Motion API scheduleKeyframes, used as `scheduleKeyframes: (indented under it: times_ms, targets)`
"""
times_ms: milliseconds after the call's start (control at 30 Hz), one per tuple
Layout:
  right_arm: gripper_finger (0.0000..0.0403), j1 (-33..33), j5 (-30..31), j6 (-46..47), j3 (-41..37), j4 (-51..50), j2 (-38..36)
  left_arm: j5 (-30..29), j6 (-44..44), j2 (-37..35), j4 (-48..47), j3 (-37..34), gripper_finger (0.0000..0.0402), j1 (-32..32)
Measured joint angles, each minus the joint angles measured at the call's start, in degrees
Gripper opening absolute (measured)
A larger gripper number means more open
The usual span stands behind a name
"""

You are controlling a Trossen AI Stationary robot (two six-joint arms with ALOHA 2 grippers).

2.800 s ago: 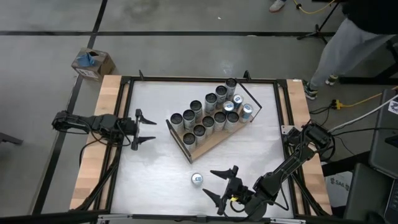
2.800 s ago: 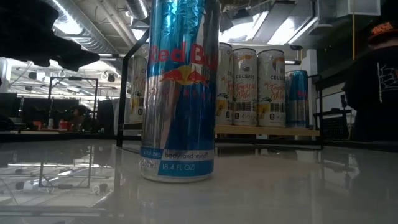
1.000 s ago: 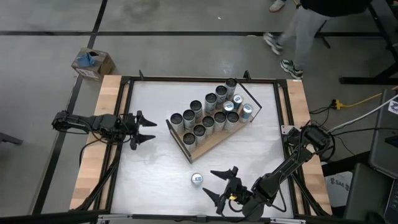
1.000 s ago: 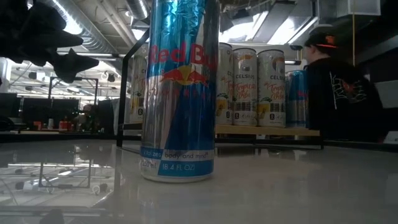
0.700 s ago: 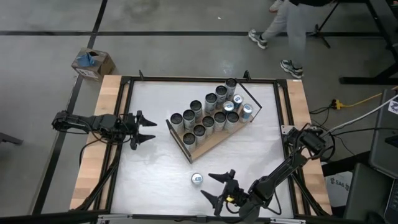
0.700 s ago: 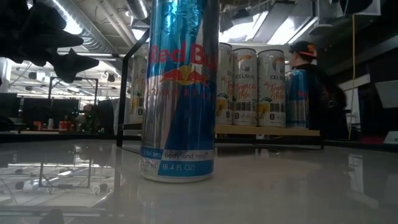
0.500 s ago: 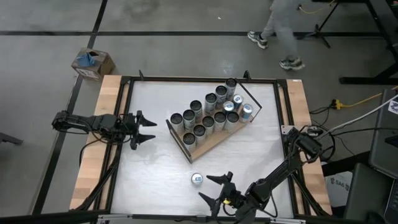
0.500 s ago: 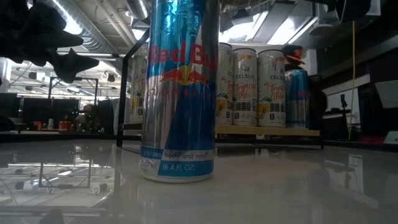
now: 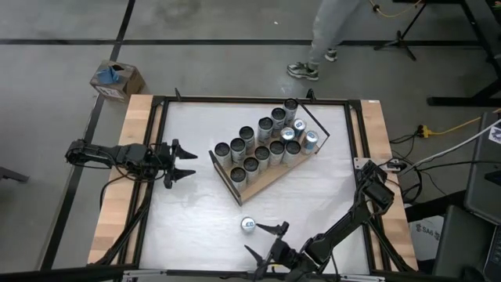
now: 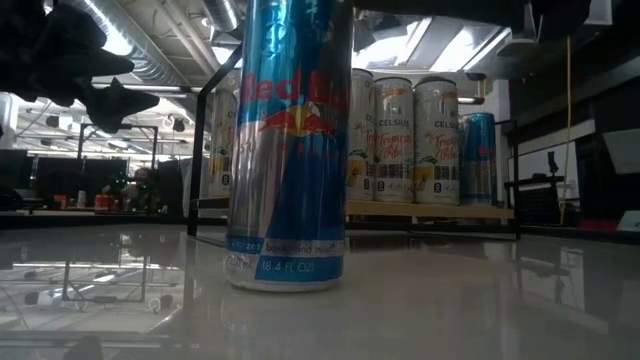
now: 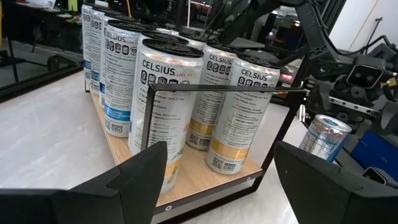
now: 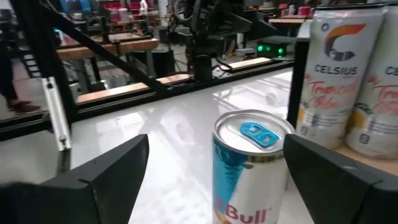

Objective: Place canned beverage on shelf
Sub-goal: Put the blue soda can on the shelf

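A blue and silver Red Bull can (image 9: pixel 248 225) stands upright on the white table near its front edge, large in the low view (image 10: pixel 288 150). My right gripper (image 9: pixel 262 241) is open just to the can's right and near side. In the right wrist view the can (image 12: pixel 252 168) stands ahead between the two spread fingers, untouched. The shelf (image 9: pixel 264 182), a wood board in a thin black frame, lies at mid-table and carries several upright cans (image 9: pixel 262 141). My left gripper (image 9: pixel 185 162) waits open at the table's left, pointing at the shelf (image 11: pixel 205 180).
Pale wooden planks (image 9: pixel 133 149) and a black frame border the table on both sides. A cardboard box (image 9: pixel 116 78) sits on the floor at far left. A person's legs (image 9: pixel 325 39) show beyond the far edge. Bare white table lies between the can and the shelf.
My right gripper has sunk and gone toward the table's left and near edge, closing in on the Red Bull can, rolling a little, its fingers still spread. The can has stayed put. Beyond the far edge, a person has walked from right to left.
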Motion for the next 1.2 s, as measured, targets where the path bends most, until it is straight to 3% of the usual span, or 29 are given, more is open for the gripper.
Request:
scheduleKeyframes:
  times_ms: [333, 1200]
  targets:
    - [0.036, 0.1, 4.7, 0.1, 0.0, -0.3, 0.0, 0.0, 0.0, 0.0, 0.0, 0.0, 0.0289, 0.0]
    - [0.036, -5.6, -6.5, 1.4, 0.0, -6.8, 0.0, 0.0, 0.0, 0.0, 0.0, 0.0, 0.0289, 0.0]
